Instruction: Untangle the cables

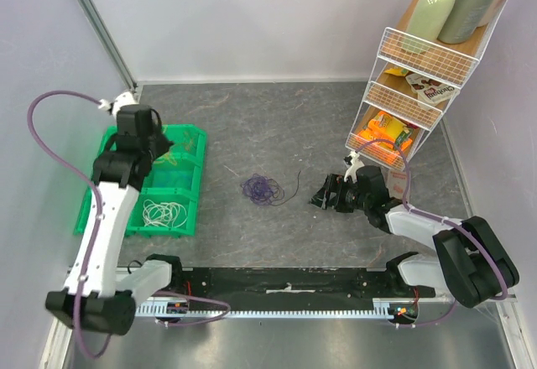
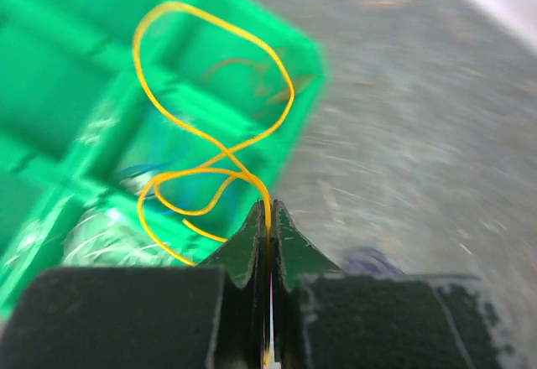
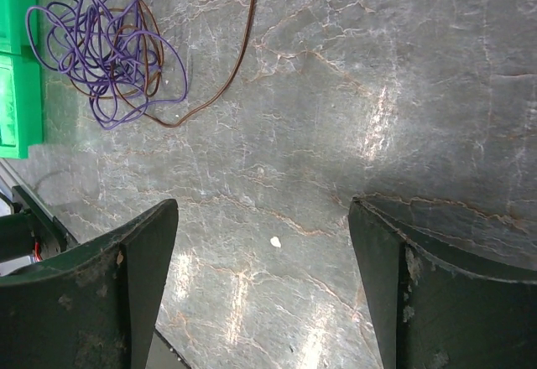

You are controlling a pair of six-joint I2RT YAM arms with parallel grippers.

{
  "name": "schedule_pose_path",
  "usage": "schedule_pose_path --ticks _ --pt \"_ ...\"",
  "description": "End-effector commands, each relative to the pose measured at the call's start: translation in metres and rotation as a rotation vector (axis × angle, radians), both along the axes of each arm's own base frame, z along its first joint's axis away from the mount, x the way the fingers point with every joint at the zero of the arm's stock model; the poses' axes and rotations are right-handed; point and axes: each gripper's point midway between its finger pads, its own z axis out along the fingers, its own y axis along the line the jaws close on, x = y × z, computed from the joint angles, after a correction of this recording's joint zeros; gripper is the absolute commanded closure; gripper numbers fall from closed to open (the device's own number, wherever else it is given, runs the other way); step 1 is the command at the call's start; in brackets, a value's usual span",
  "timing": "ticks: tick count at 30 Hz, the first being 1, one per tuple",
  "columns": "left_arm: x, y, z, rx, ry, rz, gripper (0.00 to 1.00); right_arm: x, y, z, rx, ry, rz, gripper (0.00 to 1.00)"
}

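My left gripper (image 2: pixel 268 207) is shut on a thin yellow cable (image 2: pixel 210 138), which loops in the air above the green tray (image 2: pixel 50 67). From above, this gripper (image 1: pixel 168 146) hangs over the tray's far compartments (image 1: pixel 191 132). A purple cable tangle (image 1: pixel 262 189) lies mid-table with a dark brown cable (image 1: pixel 295 186) trailing from its right side. In the right wrist view the purple tangle (image 3: pixel 105 46) and the brown cable (image 3: pixel 239 59) lie ahead and to the left. My right gripper (image 3: pixel 262 207) is open over bare table, empty, and sits right of the tangle (image 1: pixel 325 197).
White cables (image 1: pixel 164 213) lie coiled in a near compartment of the tray. A white wire rack (image 1: pixel 411 92) with bottles and snack packs stands at the far right, close behind my right arm. Walls bound the table's back and sides.
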Motion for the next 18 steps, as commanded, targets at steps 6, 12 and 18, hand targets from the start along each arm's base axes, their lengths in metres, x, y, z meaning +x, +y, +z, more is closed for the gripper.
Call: schedule_pose_path --ticks 6,12,18 --pt "-0.079 0.140 -0.090 -0.094 0.377 0.724 0.98 0.006 -0.002 -0.001 -0.015 -0.065 0.011 0.10" --pt "-0.105 0.179 -0.108 -0.032 0.359 0.980 0.98 0.005 0.000 -0.001 -0.013 -0.069 0.022 0.10" --pt "-0.102 0.195 -0.133 -0.080 0.393 1.061 0.98 0.005 -0.001 -0.001 -0.019 -0.075 0.032 0.10"
